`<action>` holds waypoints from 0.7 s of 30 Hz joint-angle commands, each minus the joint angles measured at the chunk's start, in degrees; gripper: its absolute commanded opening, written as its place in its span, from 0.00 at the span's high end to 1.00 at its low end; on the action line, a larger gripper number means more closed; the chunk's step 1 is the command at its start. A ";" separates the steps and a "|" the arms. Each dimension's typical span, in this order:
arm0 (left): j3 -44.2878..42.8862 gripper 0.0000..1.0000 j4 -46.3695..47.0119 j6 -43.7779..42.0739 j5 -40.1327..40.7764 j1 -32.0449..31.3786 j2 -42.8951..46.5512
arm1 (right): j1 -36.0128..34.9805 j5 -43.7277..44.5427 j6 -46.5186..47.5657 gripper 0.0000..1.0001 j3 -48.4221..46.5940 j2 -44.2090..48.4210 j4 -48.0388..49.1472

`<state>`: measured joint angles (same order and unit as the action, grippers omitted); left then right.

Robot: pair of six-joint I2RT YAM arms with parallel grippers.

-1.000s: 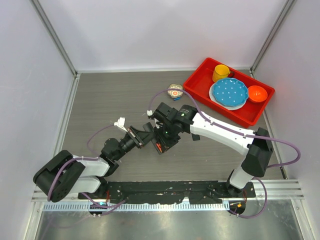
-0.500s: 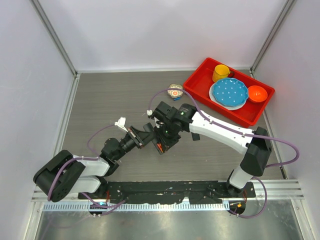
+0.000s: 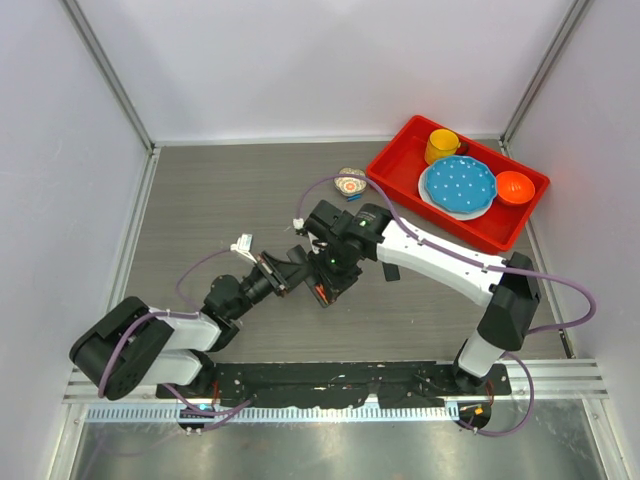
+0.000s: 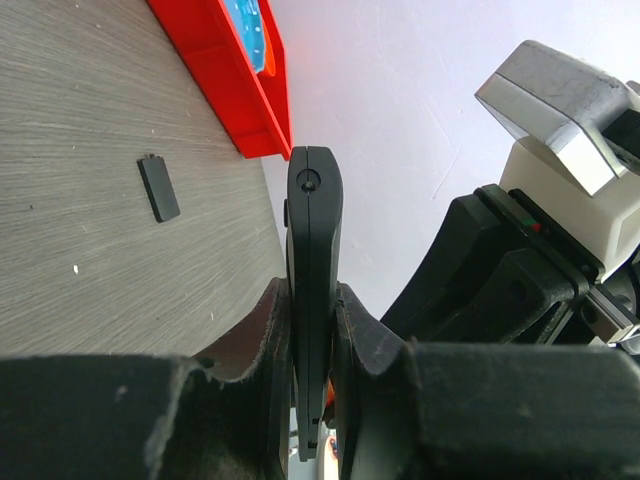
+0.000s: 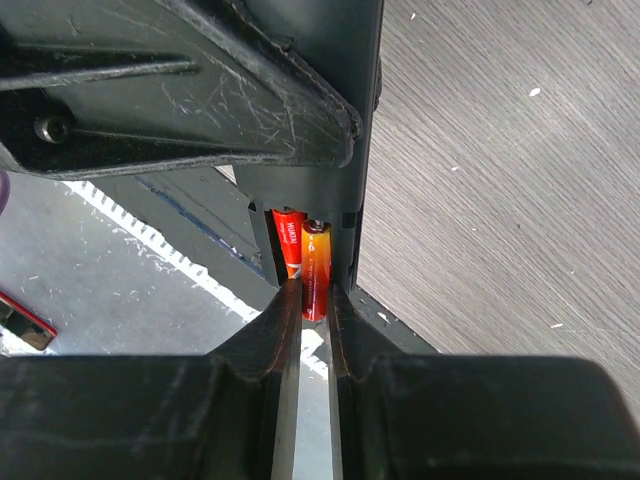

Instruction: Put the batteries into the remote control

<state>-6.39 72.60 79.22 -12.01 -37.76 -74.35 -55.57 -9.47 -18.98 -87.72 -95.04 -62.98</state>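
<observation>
My left gripper [image 4: 312, 335] is shut on the remote control [image 4: 314, 250], a slim black bar held edge-on above the table. In the right wrist view the remote control [image 5: 362, 200] shows its open recess, with a red battery [image 5: 289, 240] lying inside. Beside it sits an orange battery [image 5: 315, 270], its near end pinched by my right gripper [image 5: 314, 308], which is shut on it. From above, both grippers meet at the remote control [image 3: 322, 290] in the middle of the table. Other batteries are out of view.
A small flat black cover [image 4: 158, 187] lies on the grey table. A red tray [image 3: 398, 182] at the back right holds a blue plate [image 3: 458, 185], a yellow cup [image 3: 441, 146] and an orange bowl [image 3: 515, 187]. A small patterned object [image 3: 350, 183] lies left of the tray.
Both arms have stayed almost still; the grips are unchanged.
</observation>
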 commanded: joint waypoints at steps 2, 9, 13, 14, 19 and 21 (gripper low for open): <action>-2.39 1.00 16.00 1.55 -1.97 -0.56 -0.45 | 1.08 3.67 1.58 0.83 -2.81 -0.67 -0.65; -3.45 1.00 16.00 1.99 -1.96 -0.56 -0.98 | 1.08 3.76 1.58 0.79 -2.72 -0.32 -1.00; -3.54 1.00 16.00 1.90 -2.05 -0.56 -1.06 | 1.08 3.85 1.58 0.78 -2.63 -0.23 -1.00; -3.54 1.00 16.00 1.90 -2.05 -0.56 -1.06 | 1.08 3.94 1.58 0.78 -2.63 -0.23 -1.00; -3.45 1.00 16.00 1.90 -1.97 -0.56 -1.15 | 1.08 4.20 1.67 0.74 -2.72 -0.05 -1.00; -3.36 1.00 16.00 1.90 -1.96 -0.56 -1.24 | 1.08 4.29 1.58 0.73 -2.80 -0.05 -1.00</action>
<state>-7.92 72.51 79.40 -12.01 -37.78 -75.66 -55.18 -7.99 -18.48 -88.42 -95.31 -63.90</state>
